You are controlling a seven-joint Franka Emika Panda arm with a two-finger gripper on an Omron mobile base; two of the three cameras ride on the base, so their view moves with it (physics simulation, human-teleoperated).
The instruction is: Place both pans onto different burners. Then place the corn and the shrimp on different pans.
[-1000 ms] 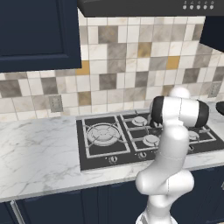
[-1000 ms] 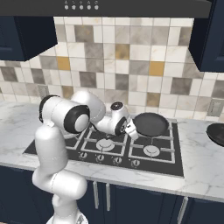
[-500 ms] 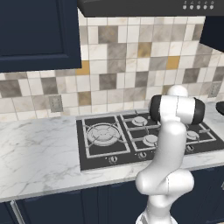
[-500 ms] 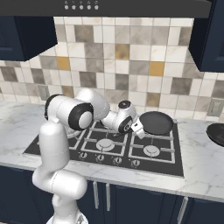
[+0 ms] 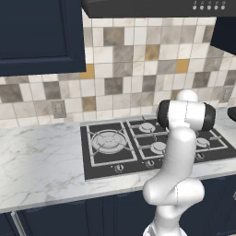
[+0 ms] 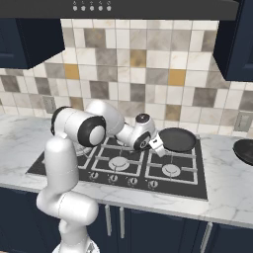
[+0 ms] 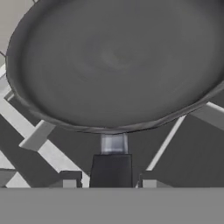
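Pan just above cooktop; gripper (image 6: 159,147) at its handle, open or closed unclear.

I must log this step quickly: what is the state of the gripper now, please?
Gripper: at the handle of the pan over the back right burner; whether it is open or gripping cannot be told.

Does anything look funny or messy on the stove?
Nothing looks spilled or broken. One black pan is tilted just above the grate over the back right burner of the cooktop, with the gripper at its handle. A second pan is off the stove, on the counter to the right.
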